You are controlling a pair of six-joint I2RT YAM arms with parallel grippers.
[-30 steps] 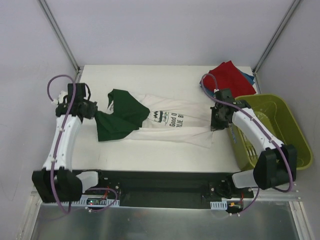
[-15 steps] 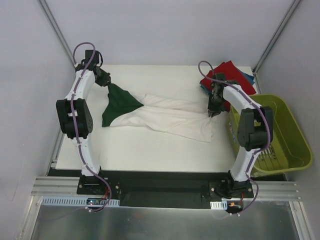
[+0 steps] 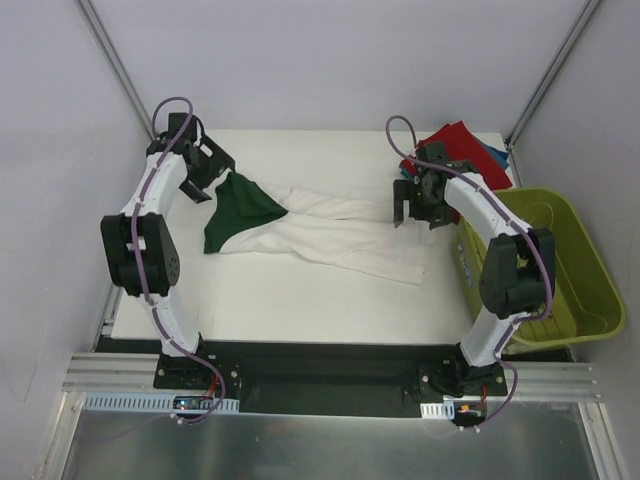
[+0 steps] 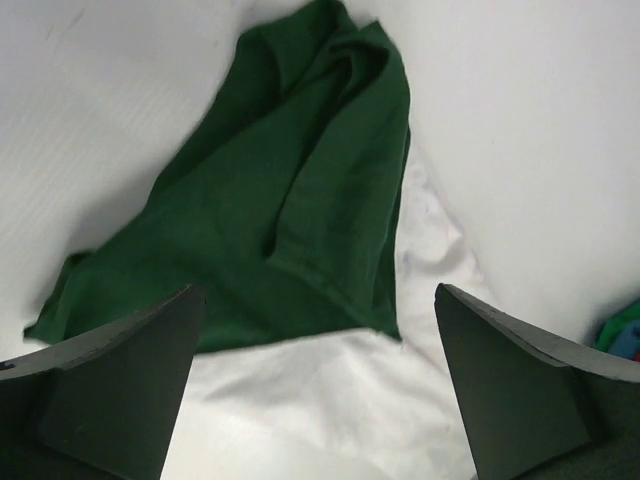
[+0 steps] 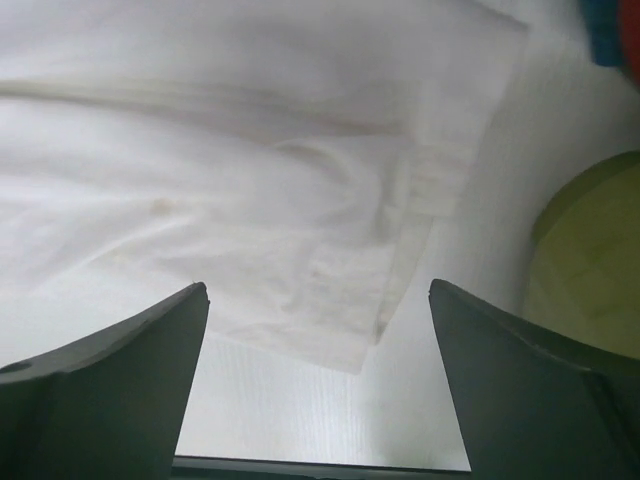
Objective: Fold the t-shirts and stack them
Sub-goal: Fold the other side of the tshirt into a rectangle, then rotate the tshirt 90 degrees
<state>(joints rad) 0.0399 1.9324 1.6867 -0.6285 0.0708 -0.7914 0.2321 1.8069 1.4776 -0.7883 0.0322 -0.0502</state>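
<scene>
Plainly, the left pincer (image 3: 208, 175) and right pincer (image 3: 418, 208) were held wide open, empty, over the cream-white t-shirt (image 3: 335, 238) spread on the tabletop (image 3: 300, 295).

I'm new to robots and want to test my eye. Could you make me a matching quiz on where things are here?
1 white t-shirt
2 red shirt
3 olive-green basket
4 left gripper

a at the table's right side
b open, at the green sleeve
c far right corner
d spread across the middle

Pairs: 1-d, 2-c, 3-a, 4-b
</scene>
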